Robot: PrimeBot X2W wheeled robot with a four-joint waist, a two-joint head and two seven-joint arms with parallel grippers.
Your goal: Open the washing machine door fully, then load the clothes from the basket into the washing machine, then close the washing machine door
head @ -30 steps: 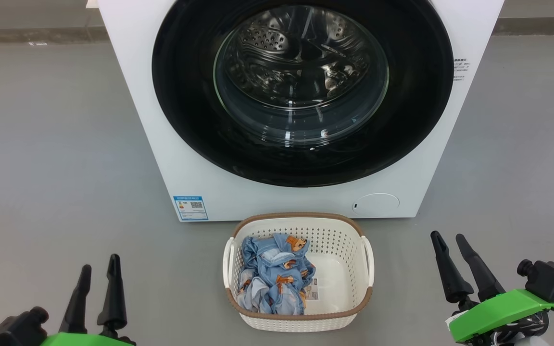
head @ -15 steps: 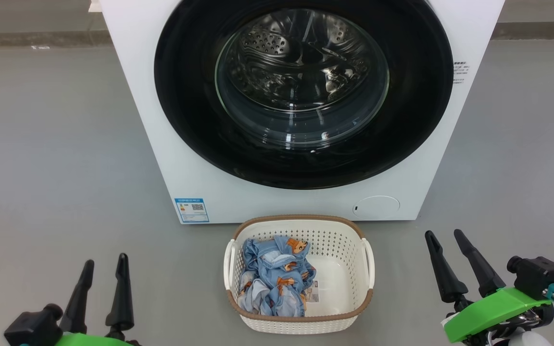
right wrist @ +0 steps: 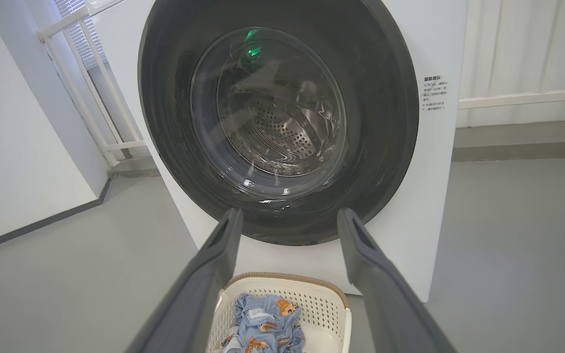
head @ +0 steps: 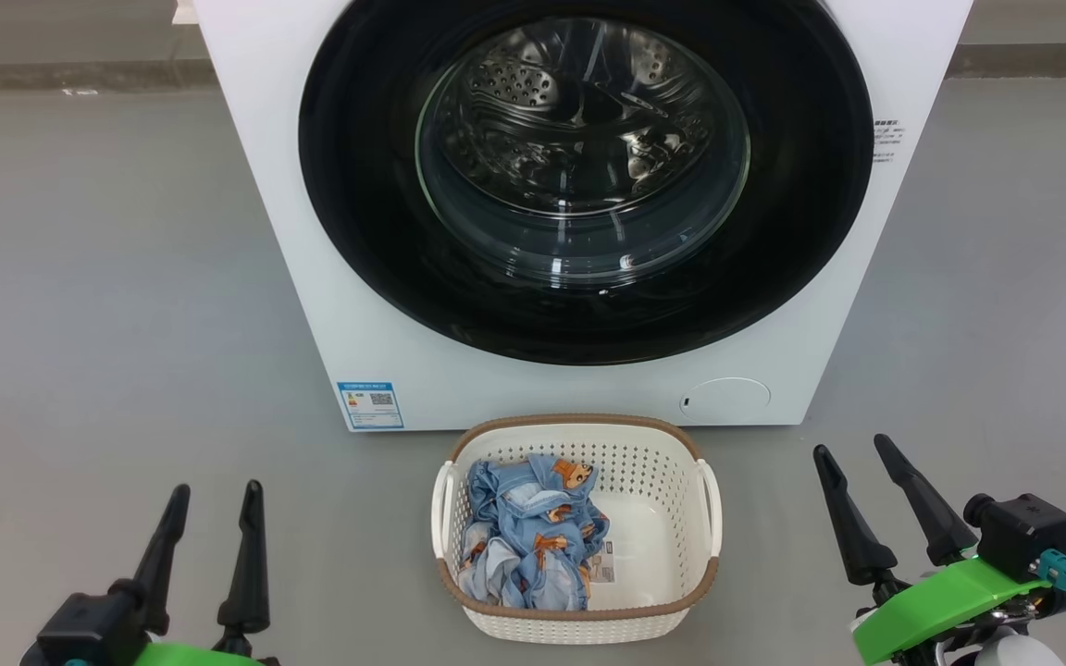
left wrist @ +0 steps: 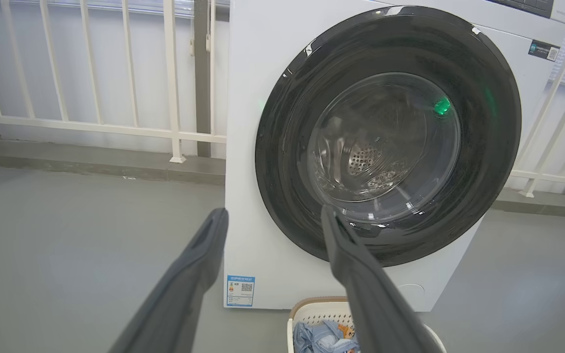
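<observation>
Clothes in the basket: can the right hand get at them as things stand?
Probably yes. The clothes lie uncovered in the left half of the basket, open from above. The right hand, open and empty, sits right of it with only floor between. It would have to clear the right rim.

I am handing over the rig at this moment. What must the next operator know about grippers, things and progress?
Left gripper: open, empty, raised, left of the basket.
Right gripper: open, empty, raised at its right.
Washing machine door: shut.
Clothes: in the left part of the basket, which stands on the floor before the washing machine.
Done: nothing yet.
Left: open the door fully, load the clothes, close the door.
</observation>
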